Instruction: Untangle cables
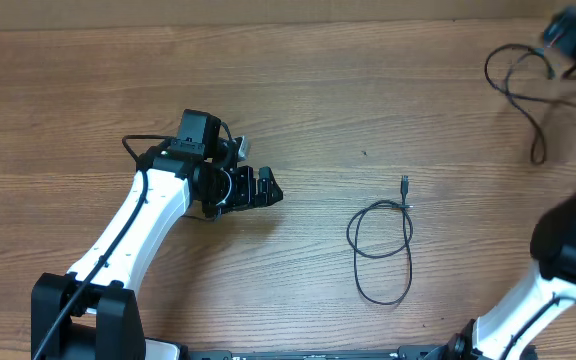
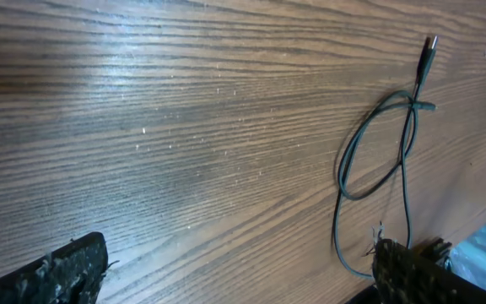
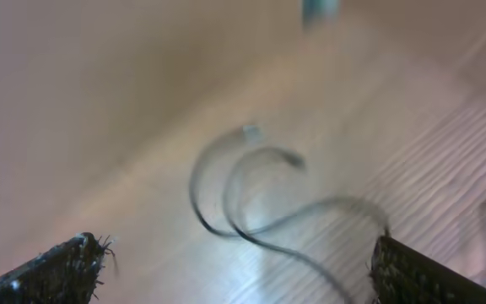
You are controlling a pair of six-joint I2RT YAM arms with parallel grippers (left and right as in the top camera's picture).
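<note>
Two thin black cables are pictured lying well apart on a wood-grain counter [image 1: 298, 70]. The looped cable [image 1: 380, 240] is laid near the middle in a single ring crossed over itself, its small plug [image 1: 405, 184] pointed toward the far edge and its tail curved back toward the near side. The corner cable [image 1: 524, 88] is sprawled in loose curves at the far right. The left gripper [image 2: 239, 249] is held empty, jaws spread wide, to the left of the looped cable and apart from it. The right gripper [image 3: 234, 253] — blurred in the overhead view — is likewise spread wide above the corner cable, which is seen resting on the counter beneath it.
</note>
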